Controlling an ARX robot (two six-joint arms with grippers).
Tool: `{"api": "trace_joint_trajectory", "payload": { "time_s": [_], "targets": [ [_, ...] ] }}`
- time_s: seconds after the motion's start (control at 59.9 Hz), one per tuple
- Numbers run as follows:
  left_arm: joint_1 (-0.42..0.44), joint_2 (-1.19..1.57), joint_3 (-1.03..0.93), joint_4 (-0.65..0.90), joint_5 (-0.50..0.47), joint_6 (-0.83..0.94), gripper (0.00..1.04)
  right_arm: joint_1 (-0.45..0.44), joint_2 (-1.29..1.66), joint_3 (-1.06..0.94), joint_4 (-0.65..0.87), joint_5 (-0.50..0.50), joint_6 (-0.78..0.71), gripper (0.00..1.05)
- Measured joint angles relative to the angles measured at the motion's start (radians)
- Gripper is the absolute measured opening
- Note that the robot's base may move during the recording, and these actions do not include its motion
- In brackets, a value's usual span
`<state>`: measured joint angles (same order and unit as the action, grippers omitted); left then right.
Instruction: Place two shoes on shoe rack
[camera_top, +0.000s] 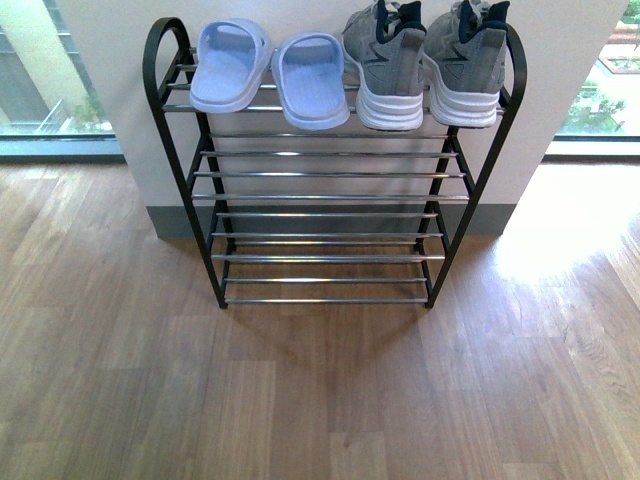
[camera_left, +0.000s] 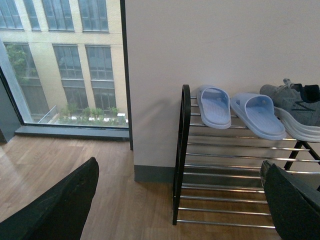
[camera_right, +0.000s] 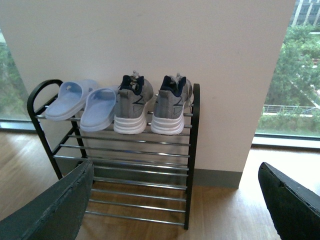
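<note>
Shoe rack (camera_top: 330, 196) against the wall, top shelf, left to right: two light blue slippers (camera_top: 268, 72), then both grey shoes (camera_top: 425, 62) side by side at the right end (heels toward camera). Left hand (camera_left: 175, 200) and right hand (camera_right: 175, 200) both wide open, holding nothing.

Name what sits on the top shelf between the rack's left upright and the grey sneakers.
Two light blue slides lie side by side between the left upright and the grey sneakers; the front view shows it.
</note>
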<state>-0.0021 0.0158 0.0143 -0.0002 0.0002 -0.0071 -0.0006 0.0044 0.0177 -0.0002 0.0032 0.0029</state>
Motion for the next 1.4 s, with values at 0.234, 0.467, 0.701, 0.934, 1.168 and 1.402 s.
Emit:
{"api": "trace_joint_trajectory", "payload": {
  "time_s": [0.234,0.467,0.701,0.934,1.168,1.402],
  "targets": [
    [0.0,0.0,0.0,0.0,0.0,0.0,0.95,0.0,0.0,0.0,0.0,-0.003,0.0,0.95],
    [0.0,0.0,0.0,0.0,0.0,0.0,0.95,0.0,0.0,0.0,0.0,-0.003,0.0,0.95],
    [0.0,0.0,0.0,0.0,0.0,0.0,0.95,0.0,0.0,0.0,0.0,-0.003,0.0,0.95],
    [0.0,0.0,0.0,0.0,0.0,0.0,0.95,0.0,0.0,0.0,0.0,-0.003,0.0,0.95],
    [0.0,0.0,0.0,0.0,0.0,0.0,0.95,0.0,0.0,0.0,0.0,-0.003,0.0,0.95],
    [0.0,0.0,0.0,0.0,0.0,0.0,0.95,0.0,0.0,0.0,0.0,-0.003,0.0,0.95]
  ]
}}
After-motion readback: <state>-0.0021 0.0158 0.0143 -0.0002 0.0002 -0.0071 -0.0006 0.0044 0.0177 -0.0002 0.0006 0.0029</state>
